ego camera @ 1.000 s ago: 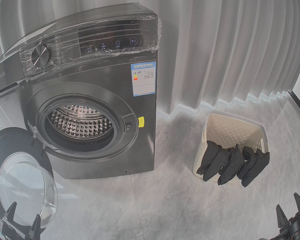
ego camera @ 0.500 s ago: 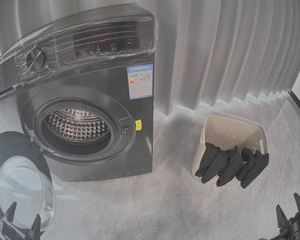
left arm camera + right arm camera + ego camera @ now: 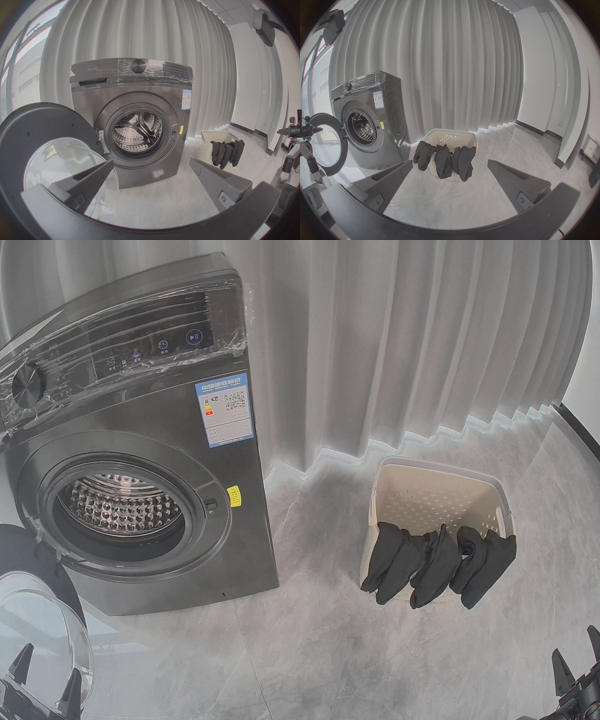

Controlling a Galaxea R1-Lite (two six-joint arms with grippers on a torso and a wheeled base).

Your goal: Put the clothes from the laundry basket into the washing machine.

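Observation:
A grey front-loading washing machine (image 3: 137,427) stands at the left with its round door (image 3: 37,627) swung open and the steel drum (image 3: 119,505) bare. A cream laundry basket (image 3: 437,502) sits on the floor to the right, with black clothes (image 3: 431,562) draped over its near rim. My left gripper (image 3: 47,674) is open, low by the open door, far from the basket. My right gripper (image 3: 578,659) is open at the lower right, short of the basket (image 3: 450,140); the clothes (image 3: 443,157) lie ahead of it. The machine (image 3: 137,118) faces the left wrist.
White pleated curtains (image 3: 406,334) hang behind the machine and basket. Grey tiled floor (image 3: 350,646) lies open between the machine and the basket. A dark baseboard (image 3: 578,427) runs along the wall at the far right.
The whole head view has shifted: machine and basket now sit further left in the picture, so the camera has turned right. Both grippers have moved with it and stay open.

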